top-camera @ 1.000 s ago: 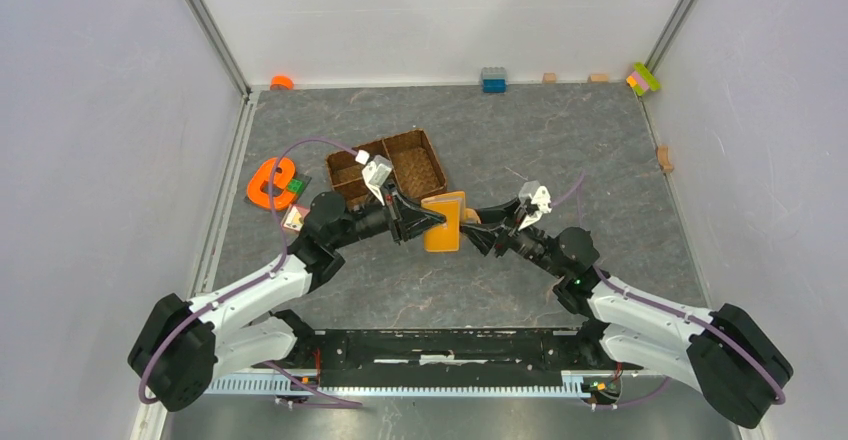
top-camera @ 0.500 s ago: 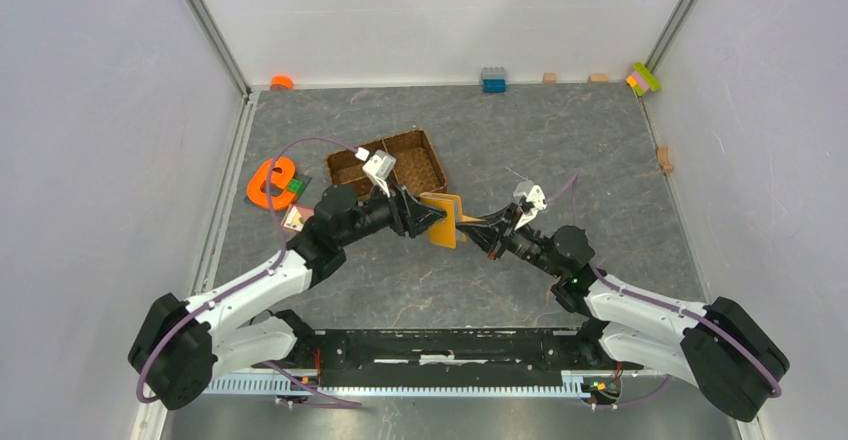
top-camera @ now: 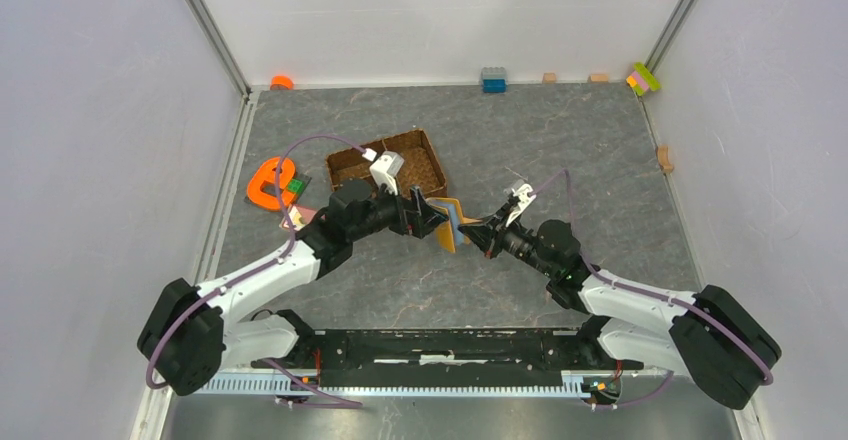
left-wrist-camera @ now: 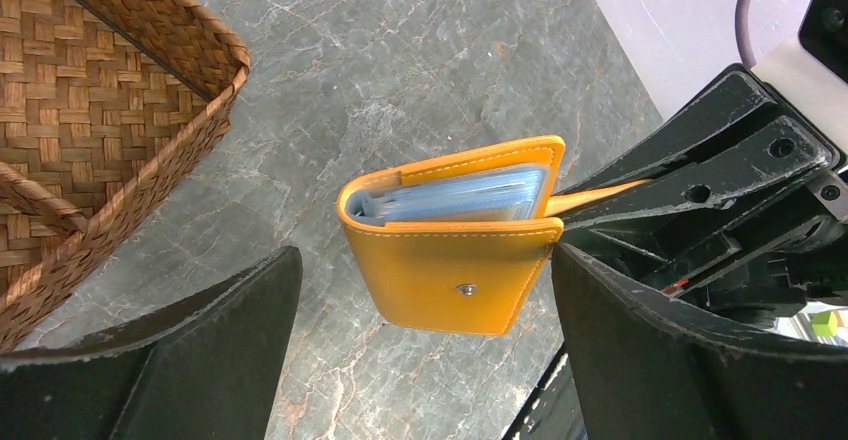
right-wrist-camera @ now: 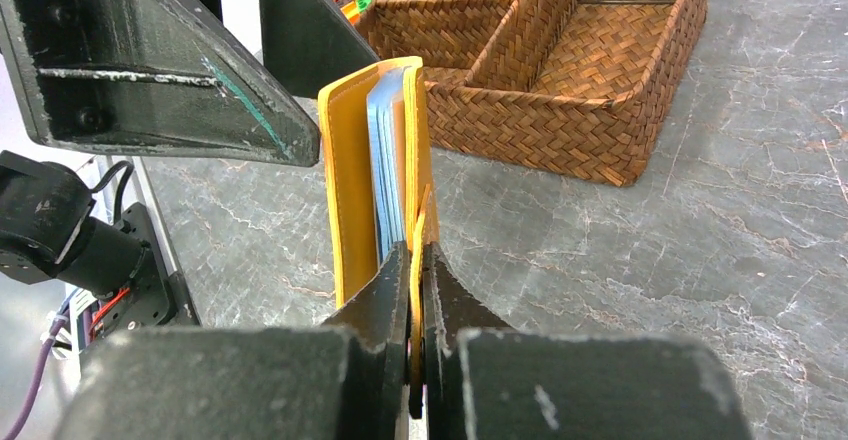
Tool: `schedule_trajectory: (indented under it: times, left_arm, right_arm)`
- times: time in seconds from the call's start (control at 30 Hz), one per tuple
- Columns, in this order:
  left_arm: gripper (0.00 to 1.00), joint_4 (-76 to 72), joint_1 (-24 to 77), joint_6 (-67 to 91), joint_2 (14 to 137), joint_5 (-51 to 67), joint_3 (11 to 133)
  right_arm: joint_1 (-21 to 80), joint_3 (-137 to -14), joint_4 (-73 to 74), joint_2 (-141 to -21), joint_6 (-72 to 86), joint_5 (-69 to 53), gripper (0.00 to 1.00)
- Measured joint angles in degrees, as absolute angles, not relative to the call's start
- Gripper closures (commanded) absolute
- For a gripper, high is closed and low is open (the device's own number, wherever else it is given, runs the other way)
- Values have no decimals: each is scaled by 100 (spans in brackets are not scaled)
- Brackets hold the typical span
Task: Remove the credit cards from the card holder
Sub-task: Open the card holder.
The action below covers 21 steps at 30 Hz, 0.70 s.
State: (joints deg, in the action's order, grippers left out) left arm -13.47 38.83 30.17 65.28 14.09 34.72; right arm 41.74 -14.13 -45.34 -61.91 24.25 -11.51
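The card holder (top-camera: 450, 224), an orange wallet with a snap stud, hangs edge-up above the table between the two arms. My right gripper (right-wrist-camera: 418, 252) is shut on the thin orange tab sticking out of the card holder (right-wrist-camera: 350, 190). My left gripper (left-wrist-camera: 425, 260) is open wide, one finger on each side of the card holder (left-wrist-camera: 450, 280), and neither finger touches it. The covers gape slightly and show pale blue sleeves (left-wrist-camera: 460, 198). The credit cards are hidden inside those sleeves. In the top view the left gripper (top-camera: 430, 217) and right gripper (top-camera: 482, 231) face each other.
A brown woven divided tray (top-camera: 436, 155) stands just behind the left gripper, close to the wallet (right-wrist-camera: 560, 135). An orange e-shaped toy (top-camera: 266, 184) lies at the left. Small bricks (top-camera: 493, 80) line the back wall, and the enclosure walls stand on both sides.
My left gripper opened and let go of the wallet. My right gripper closed on its tab. The wallet turned from flat-on to edge-on and both wrists shifted slightly.
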Motion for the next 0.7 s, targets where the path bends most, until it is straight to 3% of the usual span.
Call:
schedule_trajectory:
  times: [0.23, 0.3, 0.5, 0.7]
  left_arm:
    - [0, -1328, 3883, 3013, 6705, 1559, 3546]
    - [7, -1310, 3883, 3011, 6724, 1570, 3566]
    - [54, -1216, 3887, 2974, 6842, 1573, 3684]
    - [57, -993, 3887, 2958, 6989, 1566, 3800]
  right_arm:
    - [4174, -1494, -4493, -6287, 2482, -1153, 100]
    - [4174, -1498, -4491, -6292, 2486, -1153, 100]
    - [4174, -1507, -4482, -6311, 2510, -1149, 100]
    - [4174, -1662, -3990, -6386, 2589, -788, 100]
